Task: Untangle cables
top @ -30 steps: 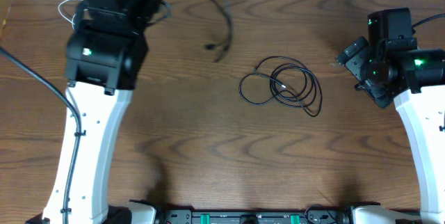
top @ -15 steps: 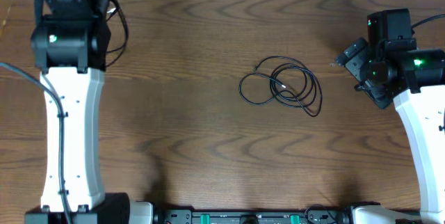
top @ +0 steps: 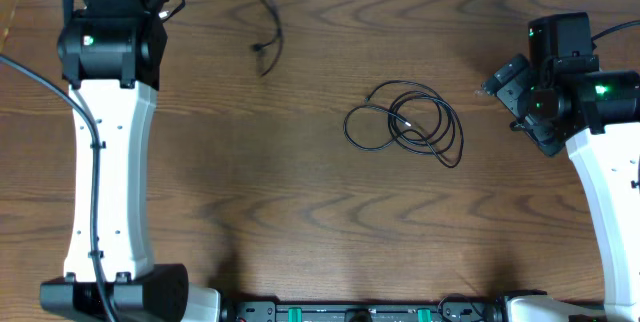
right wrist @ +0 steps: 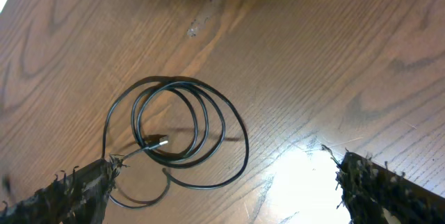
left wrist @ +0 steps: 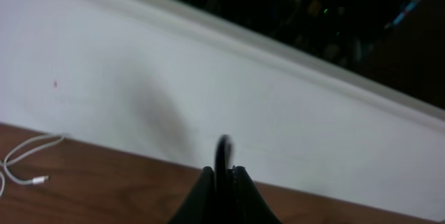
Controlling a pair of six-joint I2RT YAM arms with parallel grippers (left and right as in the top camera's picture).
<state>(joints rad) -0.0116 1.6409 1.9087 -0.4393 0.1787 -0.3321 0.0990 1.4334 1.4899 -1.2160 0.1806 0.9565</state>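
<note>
1. Cables lie spread over the wooden table (top: pixel 300 222), the largest thing in view, its grain running side to side
2. Next the left arm (top: pixel 105 152) reaches along the table's left side to the far edge, by a white wall (left wrist: pixel 174 78); the right arm (top: pixel 600 182) stands at the right side, bent inward
3. Right of the table's centre the coiled black cable (top: pixel 405 122) rests flat in several loose loops, near the right gripper (right wrist: pixel 222 193) and touching neither arm; a pale plug tip (right wrist: pixel 161 141) shows inside the loops
4. From the left gripper (left wrist: pixel 222 182) the loose black cable (top: pixel 272 17) runs along the far edge, then curves toward the near side and ends in a plug end (top: pixel 262 50), well apart from the coil
5. That right gripper points toward the coil with jaws spread wide, grasping nothing
6. Clenched, the left gripper pinches a thin black stretch of the loose cable between its fingers (left wrist: pixel 245 195)
7. Smallest, the white cable (left wrist: pixel 21 161) lies on the wood beside the wall, at the left of the left wrist view
</note>
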